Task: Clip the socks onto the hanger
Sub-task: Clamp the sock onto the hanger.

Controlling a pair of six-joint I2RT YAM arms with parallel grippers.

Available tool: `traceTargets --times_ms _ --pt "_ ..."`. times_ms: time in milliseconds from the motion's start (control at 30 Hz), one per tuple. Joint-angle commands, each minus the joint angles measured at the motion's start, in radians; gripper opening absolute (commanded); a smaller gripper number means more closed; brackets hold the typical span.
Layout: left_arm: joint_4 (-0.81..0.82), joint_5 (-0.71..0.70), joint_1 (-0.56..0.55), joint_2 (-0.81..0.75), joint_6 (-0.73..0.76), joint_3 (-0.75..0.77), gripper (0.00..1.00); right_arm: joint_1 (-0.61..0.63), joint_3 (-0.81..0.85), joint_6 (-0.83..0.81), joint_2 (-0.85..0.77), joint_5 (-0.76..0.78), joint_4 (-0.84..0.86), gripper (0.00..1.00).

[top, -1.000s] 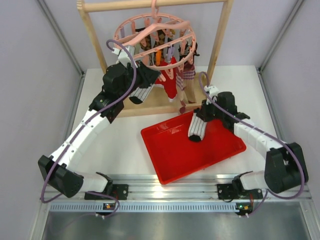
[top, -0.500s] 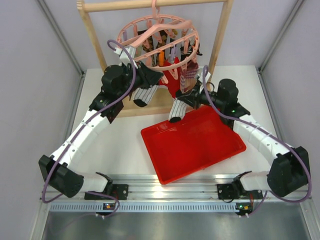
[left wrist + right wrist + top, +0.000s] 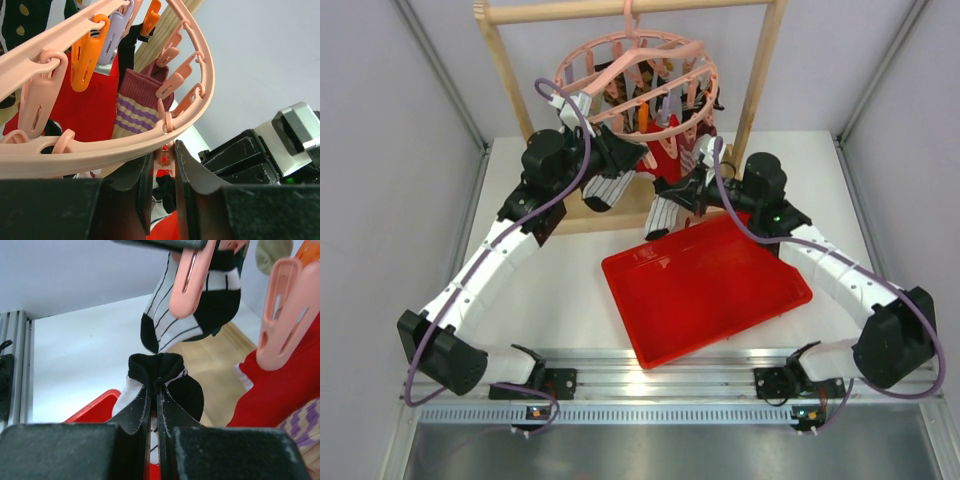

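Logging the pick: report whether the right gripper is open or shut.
Shut: the right gripper pinches the black cuff of a striped sock between nearly touching jaws.

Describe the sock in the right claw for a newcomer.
Find the wooden rack, then the pink hanger on it. Below, just beyond the red tray, the right claw pinches a white pinstriped sock by its black end; its twin hangs from a peg.
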Motion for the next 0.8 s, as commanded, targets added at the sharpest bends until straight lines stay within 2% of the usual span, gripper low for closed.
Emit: traceTargets --times_ms 0,367,767 --pt "0.046 0.055 0.0 0.004 -0.013 -0.007 0.0 0.019 0.08 -0.035 0.016 0.009 0.064 0.0" --pt "0.049 0.087 0.002 0.006 -0.02 -0.01 0.0 0.024 0.123 -0.032 0.056 0.047 0.084 0.0" --pt "0.046 0.085 0.005 0.01 -0.009 -0.01 0.0 0.024 0.134 0.011 0.053 -0.023 0.127 0.0"
